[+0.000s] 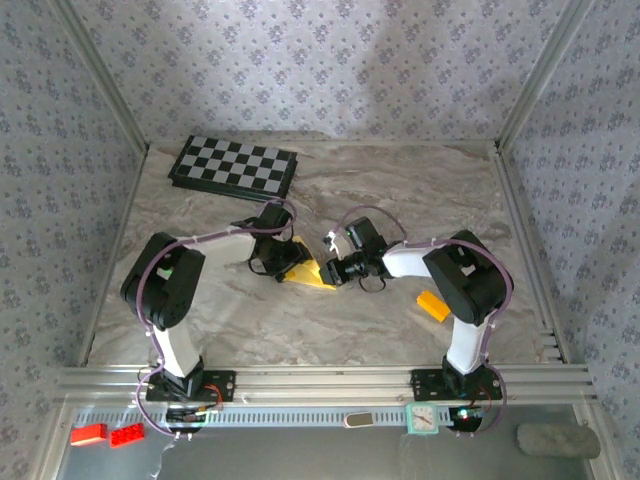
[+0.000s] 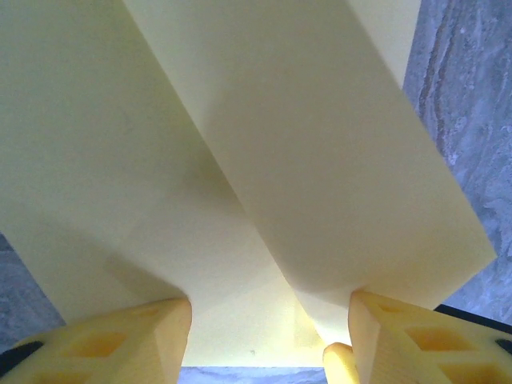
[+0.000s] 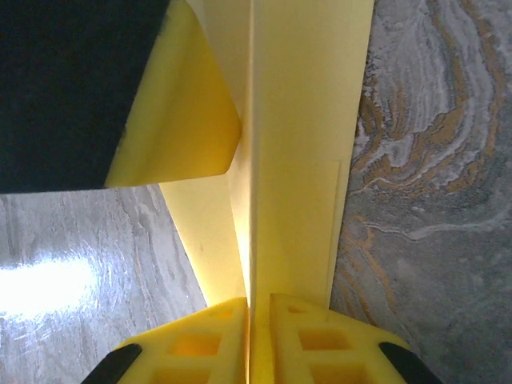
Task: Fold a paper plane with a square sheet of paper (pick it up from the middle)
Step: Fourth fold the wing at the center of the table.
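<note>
The yellow sheet of paper [image 1: 312,273], folded into a creased pointed shape, lies on the marble table between my two grippers. My left gripper [image 1: 287,265] is over its left part and open. In the left wrist view its fingers [image 2: 128,340] stand wide apart on the paper [image 2: 240,160], and a folded flap runs diagonally across between them. My right gripper [image 1: 333,270] is shut on a raised centre fold of the paper [image 3: 296,160], its two fingers [image 3: 312,336] pinching that fold edge-on. The left gripper's yellow finger [image 3: 180,104] rests on the paper just ahead.
A folded checkerboard [image 1: 233,164] lies at the back left. A small orange-yellow block [image 1: 434,305] sits on the table by the right arm. Red bricks [image 1: 107,434], a small green clock [image 1: 422,419] and a grey object [image 1: 558,438] lie in front of the aluminium rail.
</note>
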